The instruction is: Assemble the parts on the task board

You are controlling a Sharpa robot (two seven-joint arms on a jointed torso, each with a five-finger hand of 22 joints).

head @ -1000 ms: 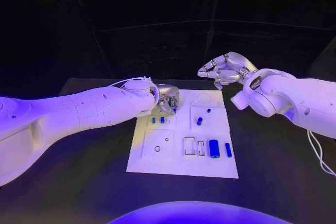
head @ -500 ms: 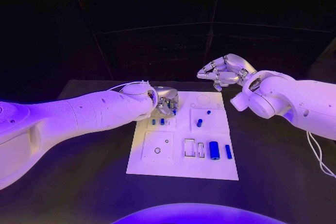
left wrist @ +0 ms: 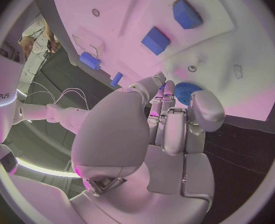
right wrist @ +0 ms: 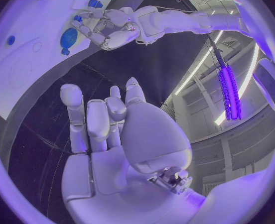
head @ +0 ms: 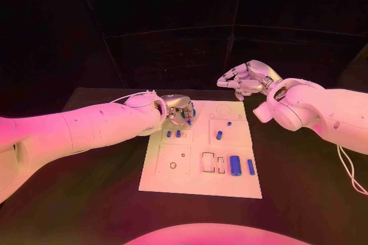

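Observation:
The white task board [head: 230, 186] lies in the middle of the black table. My left hand [head: 180, 110] is low over its far left corner. Its fingertips [left wrist: 164, 95] and thumb pinch a small blue part [left wrist: 187, 91] right at the board's surface; a blue toothed round part [right wrist: 69, 37] appears beside those fingers in the right wrist view. My right hand [head: 245, 78] hangs raised beyond the board's far right corner, fingers curled in and holding nothing. Two small blue parts [head: 173, 133] stand near the left hand, and two larger blue cylinders [head: 234, 163] lie at the board's near right.
More blue parts [head: 219, 134] sit mid-board, and two blue blocks [left wrist: 156, 40] show in the left wrist view. Outlined recesses [head: 208, 161] mark the board's near half. Bare black table [head: 92, 202] surrounds the board on all sides.
The left hand has edged slightly toward the board's left edge, keeping a small blue part at its fingertips. The right hand has stayed almost still.

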